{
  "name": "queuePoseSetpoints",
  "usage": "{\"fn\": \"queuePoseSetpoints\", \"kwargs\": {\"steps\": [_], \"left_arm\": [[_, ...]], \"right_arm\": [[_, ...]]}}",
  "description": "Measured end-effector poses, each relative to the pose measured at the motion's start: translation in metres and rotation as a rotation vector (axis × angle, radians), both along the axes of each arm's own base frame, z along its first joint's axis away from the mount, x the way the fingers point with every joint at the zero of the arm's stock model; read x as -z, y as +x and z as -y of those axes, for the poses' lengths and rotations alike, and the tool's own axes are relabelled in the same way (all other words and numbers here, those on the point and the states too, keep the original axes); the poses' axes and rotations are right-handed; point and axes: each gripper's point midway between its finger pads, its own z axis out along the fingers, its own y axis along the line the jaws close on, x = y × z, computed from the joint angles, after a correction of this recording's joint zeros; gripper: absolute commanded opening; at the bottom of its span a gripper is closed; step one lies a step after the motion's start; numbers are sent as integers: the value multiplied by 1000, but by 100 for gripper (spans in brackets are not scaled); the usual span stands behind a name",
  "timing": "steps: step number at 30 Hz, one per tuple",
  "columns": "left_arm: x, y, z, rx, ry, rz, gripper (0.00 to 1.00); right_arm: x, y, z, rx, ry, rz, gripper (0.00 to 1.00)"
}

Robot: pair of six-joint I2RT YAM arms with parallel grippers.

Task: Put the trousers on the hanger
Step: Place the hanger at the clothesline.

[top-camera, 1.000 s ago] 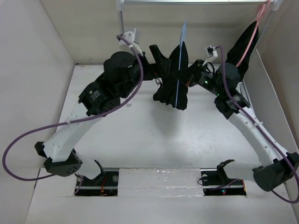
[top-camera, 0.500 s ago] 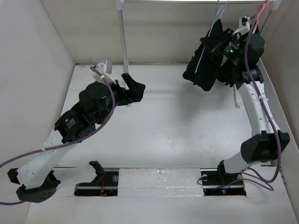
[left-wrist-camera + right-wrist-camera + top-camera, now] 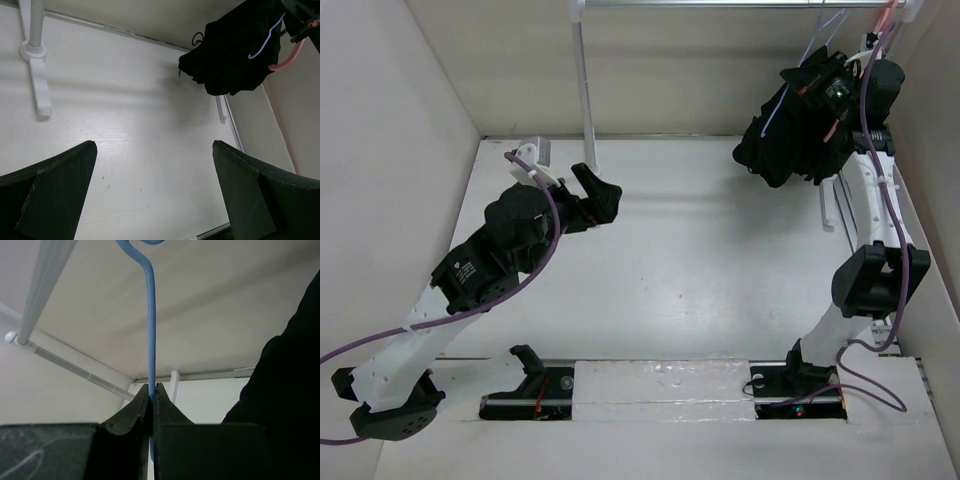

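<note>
The trousers (image 3: 788,150) are seen as a black bunched mass draped over the hanger (image 3: 150,330) at the upper right of the top view, near the rail (image 3: 720,4) and close to the right wall (image 3: 932,130); the hanger's blue side wire is pinched between the closed fingers of the right gripper (image 3: 151,388); the left gripper (image 3: 154,150) is held spread, grasping nothing, over the table (image 3: 700,270); wide tabletop lies between the two.

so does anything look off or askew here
The trousers hang in a bunched, lopsided lump on the light-blue hanger, up at the far right, rather than draped evenly. The right gripper is shut on the hanger's side wire; whether the hook sits over the rail cannot be told. Nothing else stands out.
</note>
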Motion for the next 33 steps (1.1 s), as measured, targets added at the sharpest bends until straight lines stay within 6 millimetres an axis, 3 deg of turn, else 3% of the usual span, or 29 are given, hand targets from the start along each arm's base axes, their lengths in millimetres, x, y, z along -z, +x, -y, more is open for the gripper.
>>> {"fn": "queuePoseSetpoints", "kwargs": {"steps": [11, 22, 26, 28, 33], "left_arm": [[1, 0, -2, -10, 1, -4, 99], [8, -1, -7, -34, 5, -25, 99], [13, 2, -5, -34, 15, -34, 99], [16, 4, -2, -35, 23, -41, 99], [23, 8, 3, -36, 44, -57, 99]], "right_arm": [[36, 36, 21, 24, 21, -74, 0], [54, 36, 54, 61, 23, -88, 1], [52, 31, 63, 67, 18, -67, 35], [47, 28, 71, 80, 17, -56, 45], [24, 13, 74, 76, 2, -6, 81]]}}
